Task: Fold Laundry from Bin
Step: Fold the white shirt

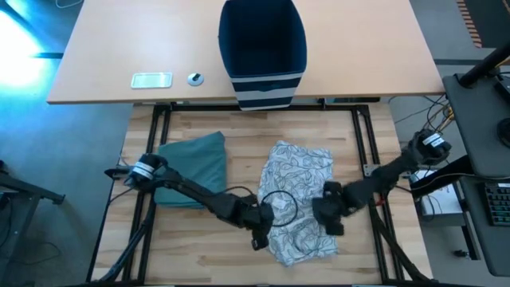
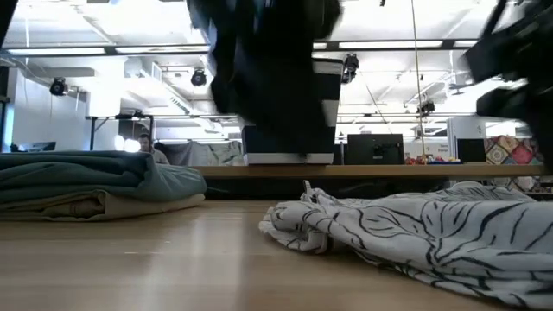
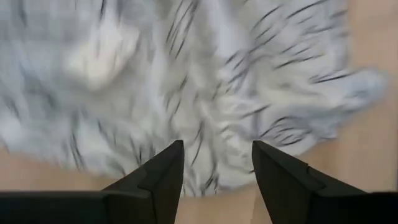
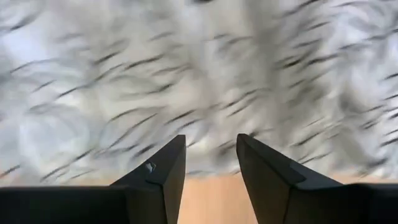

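Bin (image 1: 263,48) on desk, nothing visible inside.

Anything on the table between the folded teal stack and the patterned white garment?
Only the left arm crosses it; the high view shows bare wood between the teal stack and patterned garment.

Bright overhead strip lights in low view; both wrist views motion-blurred; blue glare at high view's left edge.

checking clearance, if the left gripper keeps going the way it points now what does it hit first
Most likely the white patterned garment: the left gripper, fingers open, points straight at the cloth's near edge, nothing between. How far off is unclear.
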`<state>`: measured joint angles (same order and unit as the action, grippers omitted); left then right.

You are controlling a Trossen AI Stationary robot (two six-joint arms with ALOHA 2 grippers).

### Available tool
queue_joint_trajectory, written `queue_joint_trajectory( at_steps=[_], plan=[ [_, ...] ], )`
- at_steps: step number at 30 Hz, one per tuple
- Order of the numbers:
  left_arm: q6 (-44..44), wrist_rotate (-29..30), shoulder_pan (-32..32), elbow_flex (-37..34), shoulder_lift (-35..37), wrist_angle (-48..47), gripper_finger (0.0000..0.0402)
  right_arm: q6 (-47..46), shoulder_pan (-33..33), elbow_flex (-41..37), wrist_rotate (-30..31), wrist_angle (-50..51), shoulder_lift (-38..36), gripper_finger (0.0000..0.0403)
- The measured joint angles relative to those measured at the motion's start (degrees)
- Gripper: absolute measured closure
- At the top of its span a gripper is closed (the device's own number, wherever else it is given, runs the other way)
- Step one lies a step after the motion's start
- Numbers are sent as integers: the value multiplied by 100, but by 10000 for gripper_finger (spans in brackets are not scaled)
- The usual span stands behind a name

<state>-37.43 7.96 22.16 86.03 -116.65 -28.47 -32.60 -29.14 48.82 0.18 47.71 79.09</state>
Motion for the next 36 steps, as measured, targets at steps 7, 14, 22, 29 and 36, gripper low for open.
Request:
queue_joint_trajectory(
  at_steps=[7,14,22,29,36],
  plan=[
    [3370,321,617,301,-108,262,228,-971,-1941,364,252,-485,-10,261],
    [3978,421,818,273,-658,1058,216,-1924,-2636,403,242,-1023,479,259],
    [4544,668,879,954,-1346,1263,183,-1719,-2638,957,160,-1387,1170,259],
    [4481,547,856,2153,-2084,62,185,-1964,-2636,1623,439,-407,1753,259],
    [4366,331,890,2624,-2349,-160,240,-1989,-2662,1652,589,-158,1827,259]
  ],
)
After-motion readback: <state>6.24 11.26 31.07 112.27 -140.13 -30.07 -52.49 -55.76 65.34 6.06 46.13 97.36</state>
